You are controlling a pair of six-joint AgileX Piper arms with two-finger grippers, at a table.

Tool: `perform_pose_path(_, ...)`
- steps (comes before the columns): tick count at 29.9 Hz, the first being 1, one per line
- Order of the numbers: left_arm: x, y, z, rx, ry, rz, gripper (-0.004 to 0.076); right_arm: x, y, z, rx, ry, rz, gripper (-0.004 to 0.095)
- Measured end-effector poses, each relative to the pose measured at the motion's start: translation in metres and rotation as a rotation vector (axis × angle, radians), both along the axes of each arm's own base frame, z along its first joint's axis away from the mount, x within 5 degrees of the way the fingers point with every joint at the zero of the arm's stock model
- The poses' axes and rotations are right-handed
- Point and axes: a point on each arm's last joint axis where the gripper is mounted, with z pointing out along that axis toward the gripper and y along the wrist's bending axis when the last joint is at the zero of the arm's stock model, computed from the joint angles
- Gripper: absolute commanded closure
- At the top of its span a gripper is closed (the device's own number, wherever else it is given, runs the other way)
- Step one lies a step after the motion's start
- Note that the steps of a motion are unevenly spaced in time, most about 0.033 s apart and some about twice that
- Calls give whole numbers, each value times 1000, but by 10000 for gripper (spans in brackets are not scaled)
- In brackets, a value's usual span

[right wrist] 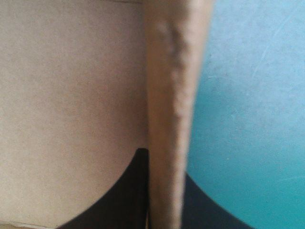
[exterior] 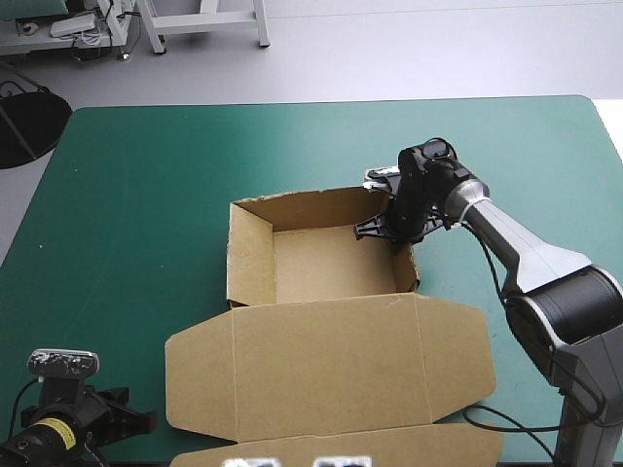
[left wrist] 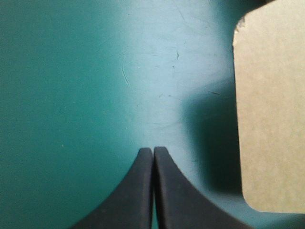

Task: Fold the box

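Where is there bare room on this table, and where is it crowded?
Free: the teal-green cover between the box and the far edge, and left of the box. Crowded: the right wall, held by the right gripper; the near edge, with lid and left gripper.

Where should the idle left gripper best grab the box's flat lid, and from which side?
Likely the lid's left flap, from the table's left: its free rounded edge lies nearest the left gripper, whose fingers must first open; the right gripper pinches the tray's right wall.
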Motion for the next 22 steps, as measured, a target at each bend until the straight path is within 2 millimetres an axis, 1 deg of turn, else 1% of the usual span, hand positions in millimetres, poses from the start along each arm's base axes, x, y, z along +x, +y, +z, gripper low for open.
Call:
perform_pose_path(4, 1, -1, 0, -7, -6, -2, 733, 1, -9, 5, 13, -1, -19, 926)
perform_pose_path(6, 1, -1, 0, -7, -8, -2, 733, 2, -19, 13, 17, -20, -35, 926)
perform_pose_path(9, 1, -1, 0, -8, -9, -2, 733, 3, -42, 30, 26, -56, -81, 926)
perform_pose_path(15, 1, -1, -1, -7, -7, -2, 733, -4, -104, 72, 32, -161, -198, 926)
perform_pose_path(16, 1, -1, -1, -7, -7, -2, 733, -7, -119, 81, 32, -184, -230, 926)
perform_pose_path(17, 1, -1, -1, -7, -7, -2, 733, -9, -129, 87, 32, -198, -253, 926)
perform_pose_path(19, 1, -1, -1, -7, -7, -2, 733, -15, -158, 98, 27, -230, -316, 926)
perform_pose_path(22, 1, -1, -1, -7, -6, -2, 733, -24, -205, 108, 9, -264, -440, 926)
